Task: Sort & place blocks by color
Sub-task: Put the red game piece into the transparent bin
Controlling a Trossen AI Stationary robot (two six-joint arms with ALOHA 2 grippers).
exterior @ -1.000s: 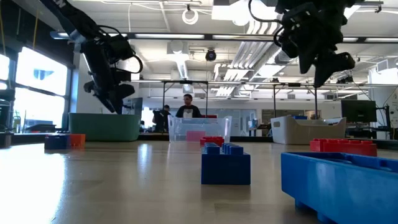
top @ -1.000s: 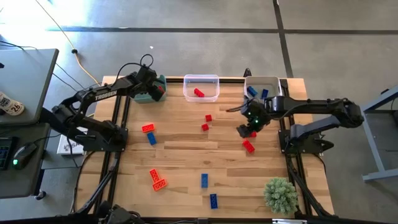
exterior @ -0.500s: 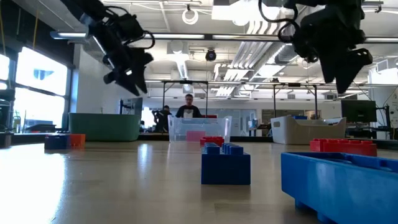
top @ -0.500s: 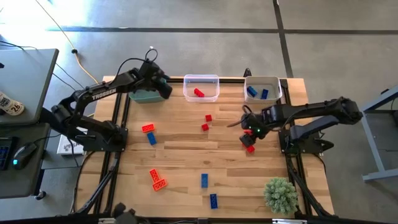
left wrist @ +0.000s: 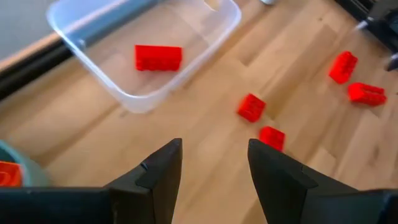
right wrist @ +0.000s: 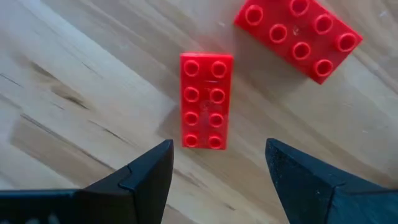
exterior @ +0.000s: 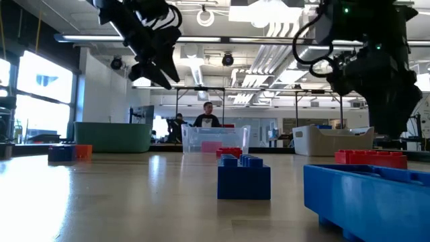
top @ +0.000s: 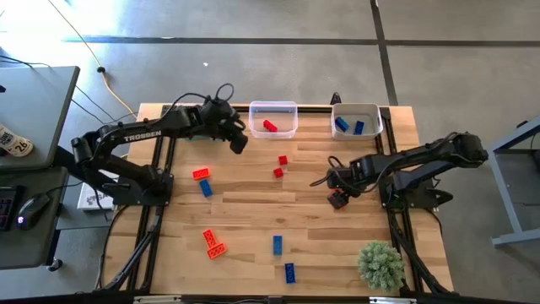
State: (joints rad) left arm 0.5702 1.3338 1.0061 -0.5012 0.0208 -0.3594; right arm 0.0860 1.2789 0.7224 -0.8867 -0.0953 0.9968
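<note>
My right gripper (right wrist: pixel 217 180) is open and hangs low over two oblong red bricks on the table, one (right wrist: pixel 206 99) just ahead of its fingers and one (right wrist: pixel 297 34) beyond; neither is touched. In the high view it (top: pixel 337 199) is right of centre. My left gripper (left wrist: pixel 214 171) is open and empty, above the table beside the clear bin (left wrist: pixel 186 74), which holds one red brick (left wrist: pixel 158 57). Two small red bricks (left wrist: pixel 251 107) (left wrist: pixel 272 137) lie ahead of it. In the high view it (top: pixel 240 142) is at the bin's left front.
The grey bin (top: pixel 356 120) at the far right holds blue bricks. Orange bricks (top: pixel 201 174) (top: pixel 213 245) and blue bricks (top: pixel 205 188) (top: pixel 277 245) (top: pixel 289 272) lie on the left and near parts. The green bin (exterior: pixel 113 136) stands far left. A plant (top: pixel 380 263) stands near right.
My left gripper has gone from over the green bin toward the table's right, to the clear bin's front left corner, and has risen. My right gripper has gone toward the table's near edge and down, to just above the two red bricks.
</note>
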